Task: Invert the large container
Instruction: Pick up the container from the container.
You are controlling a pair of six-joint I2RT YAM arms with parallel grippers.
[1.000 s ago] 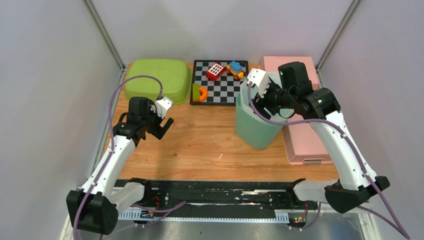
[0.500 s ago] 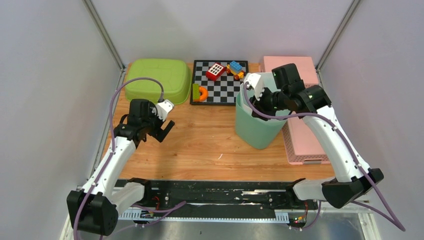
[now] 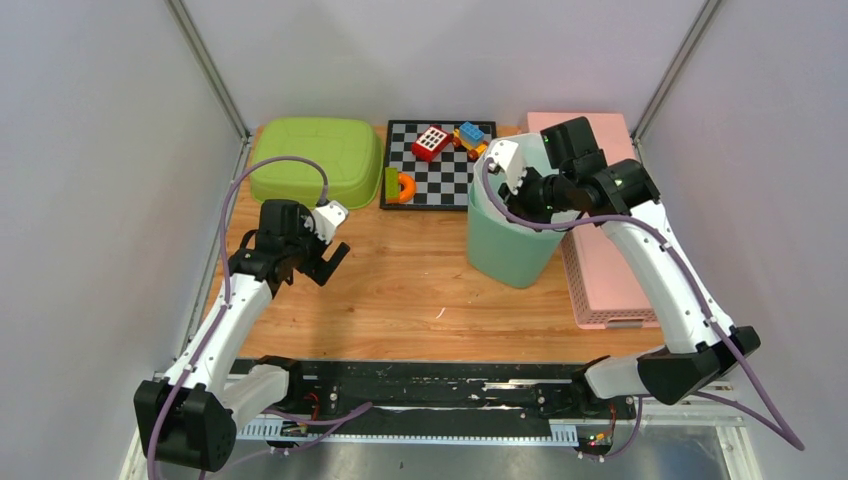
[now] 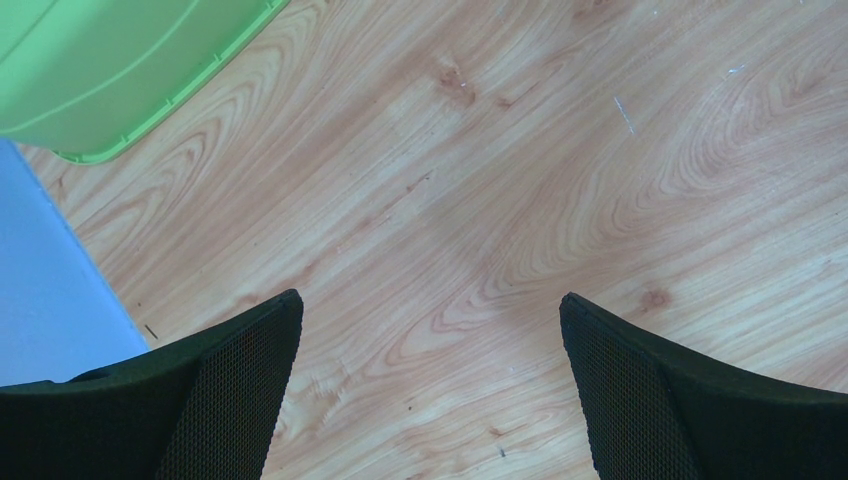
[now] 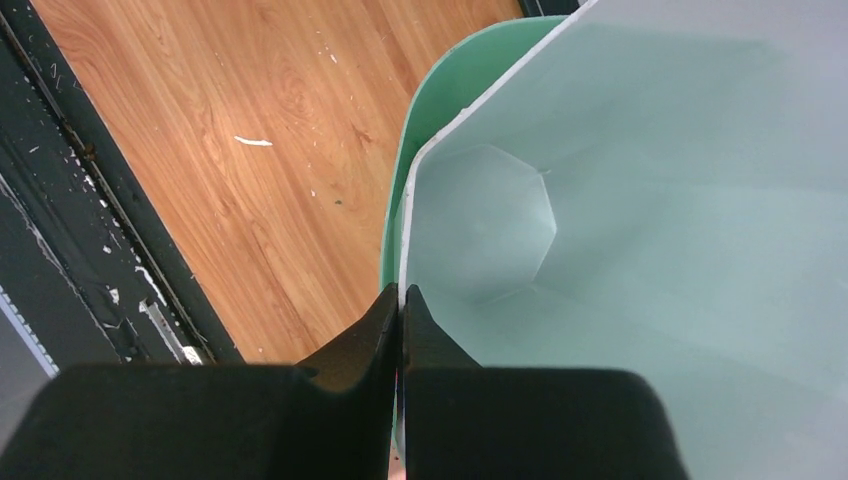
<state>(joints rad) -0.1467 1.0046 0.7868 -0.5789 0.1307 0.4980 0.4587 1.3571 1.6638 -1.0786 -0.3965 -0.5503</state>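
Observation:
The large container (image 3: 503, 252) is a mint-green bin standing mouth-up on the right of the table, leaning a little. My right gripper (image 3: 537, 212) reaches down over its mouth. In the right wrist view the right gripper (image 5: 400, 300) is shut on the rim of a white bin nested in the container, one finger outside the wall and one inside, with the pale inside of the white bin filling the picture. My left gripper (image 3: 325, 258) hovers over bare wood at the left, away from the container. In its wrist view the left gripper (image 4: 430, 330) is open with nothing between its fingers.
A lime-green tub (image 3: 315, 158) lies upside down at the back left. A checkerboard (image 3: 445, 180) with toy bricks (image 3: 431, 141) sits at the back centre. A pink basket (image 3: 612, 275) stands right against the container. The black front rail (image 5: 90, 240) runs along the near edge.
The right gripper has closed onto the rim of the white bin inside the container, and the container has shifted slightly to the left. The left arm has barely moved.

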